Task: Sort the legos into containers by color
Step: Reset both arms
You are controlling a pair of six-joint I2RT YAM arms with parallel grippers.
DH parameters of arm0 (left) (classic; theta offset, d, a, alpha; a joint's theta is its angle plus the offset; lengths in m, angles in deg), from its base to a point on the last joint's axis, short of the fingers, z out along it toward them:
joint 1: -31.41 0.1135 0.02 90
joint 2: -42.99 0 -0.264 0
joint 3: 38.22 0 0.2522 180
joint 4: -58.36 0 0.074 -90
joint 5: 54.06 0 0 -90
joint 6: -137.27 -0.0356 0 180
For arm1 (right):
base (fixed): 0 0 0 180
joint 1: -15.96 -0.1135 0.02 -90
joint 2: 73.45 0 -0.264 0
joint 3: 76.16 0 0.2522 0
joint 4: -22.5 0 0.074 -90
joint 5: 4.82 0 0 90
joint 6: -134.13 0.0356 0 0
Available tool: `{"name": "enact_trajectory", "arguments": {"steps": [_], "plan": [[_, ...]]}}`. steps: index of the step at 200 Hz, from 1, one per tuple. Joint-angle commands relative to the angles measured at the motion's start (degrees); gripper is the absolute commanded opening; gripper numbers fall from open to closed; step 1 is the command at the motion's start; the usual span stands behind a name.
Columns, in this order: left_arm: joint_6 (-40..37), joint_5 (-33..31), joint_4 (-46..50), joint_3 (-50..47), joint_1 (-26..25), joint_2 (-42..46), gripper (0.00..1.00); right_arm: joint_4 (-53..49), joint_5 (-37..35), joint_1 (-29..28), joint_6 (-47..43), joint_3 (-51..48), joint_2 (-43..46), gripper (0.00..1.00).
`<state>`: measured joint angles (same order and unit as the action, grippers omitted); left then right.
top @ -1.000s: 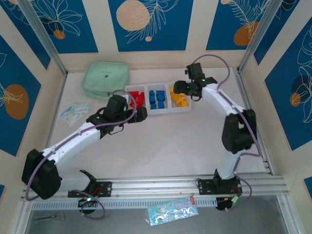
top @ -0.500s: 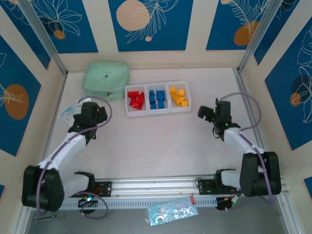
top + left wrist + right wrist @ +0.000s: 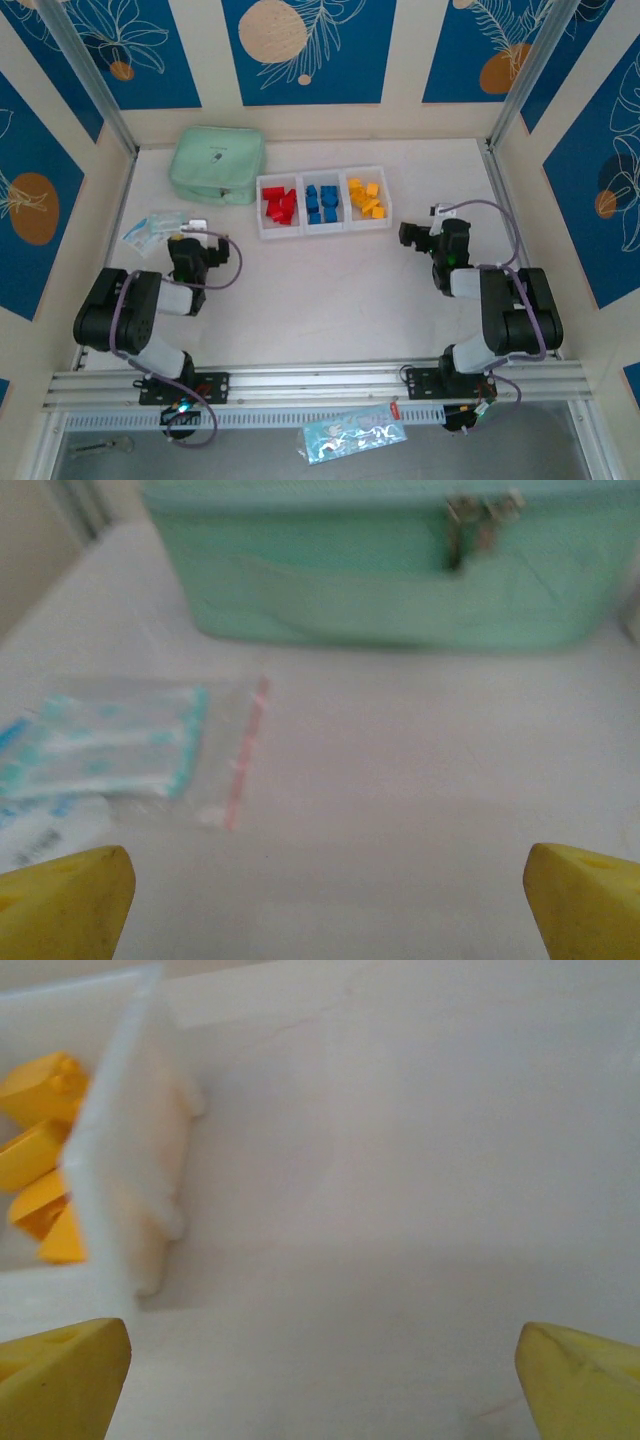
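Observation:
Three joined translucent white containers [image 3: 325, 232] stand in a row at the back middle of the table. Red legos [image 3: 281, 205] fill the left one, blue legos [image 3: 321, 202] the middle one, yellow-orange legos [image 3: 367, 198] the right one. The right wrist view shows the right container's wall [image 3: 125, 1160] with yellow-orange legos [image 3: 35, 1150] behind it. My left gripper [image 3: 190, 238] rests low at the left, folded back, open and empty [image 3: 325, 880]. My right gripper [image 3: 418, 234] sits low at the right, open and empty [image 3: 325, 1360], a short way right of the containers.
A mint-green zippered pouch [image 3: 217, 163] lies at the back left, also ahead of the left gripper [image 3: 400, 570]. A clear plastic bag with teal print [image 3: 155, 226] lies near the left wall [image 3: 110, 745]. A printed packet [image 3: 352, 434] lies below the front rail.
Both arms have drawn back from the containers and folded down toward their bases, the left one to the left side, the right one to the right side. The legos have not moved.

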<state>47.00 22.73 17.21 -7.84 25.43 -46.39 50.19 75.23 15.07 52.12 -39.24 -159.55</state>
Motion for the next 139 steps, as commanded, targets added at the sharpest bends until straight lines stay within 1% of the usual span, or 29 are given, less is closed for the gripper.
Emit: {"name": "enact_trajectory", "arguments": {"steps": [1, 6, 13, 17, 26, 32, 41, 52, 67, 111, 139], "plan": [[-3.47, 8.19, -7.62, 0.47, 0.71, -0.31, 0.99, 7.14, 3.82, -1.38, -4.77, -0.77, -0.78, 0.99], [-3.48, 7.58, -5.82, 1.82, 0.70, -0.89, 0.99, 6.81, 4.14, -0.73, -3.87, -0.01, -1.42, 0.99], [-2.38, 6.40, 1.47, 4.80, 0.77, -0.22, 0.99, 3.98, 6.00, 1.15, -1.81, 1.23, -1.21, 0.99], [-2.00, 7.27, 3.84, 5.83, 1.29, 0.03, 0.99, 3.06, 6.70, 1.80, -1.60, 1.29, -0.85, 0.99], [-1.73, 7.52, 0.48, 4.77, 1.93, -0.44, 0.99, 5.33, 4.58, 0.95, -2.06, 0.87, -1.55, 0.99], [-1.63, 7.11, 0.88, 4.81, 1.85, -0.45, 0.99, 4.17, 3.75, 0.42, -2.31, 1.00, -1.13, 0.99], [-1.65, 6.66, 0.38, 4.60, 1.80, -0.31, 0.99, 5.27, 3.69, 0.38, -2.43, 0.58, -1.15, 0.99], [-1.14, 3.96, -0.56, 4.00, 1.46, -0.19, 0.99, 4.88, 3.57, 0.16, -2.55, 0.62, -1.03, 0.99], [-0.83, 3.37, -1.07, 3.76, 1.42, -0.22, 0.99, 4.42, 5.16, 0.89, -2.27, 0.83, -0.95, 0.99], [-1.22, 4.13, -0.68, 4.03, 1.43, -0.31, 0.99, 4.38, 5.12, 0.80, -2.28, 0.92, -1.08, 0.99], [-2.16, 6.81, 0.41, 4.64, 1.41, -0.31, 0.99, 3.74, 5.63, 0.95, -2.28, 1.36, -1.26, 0.99]]}}
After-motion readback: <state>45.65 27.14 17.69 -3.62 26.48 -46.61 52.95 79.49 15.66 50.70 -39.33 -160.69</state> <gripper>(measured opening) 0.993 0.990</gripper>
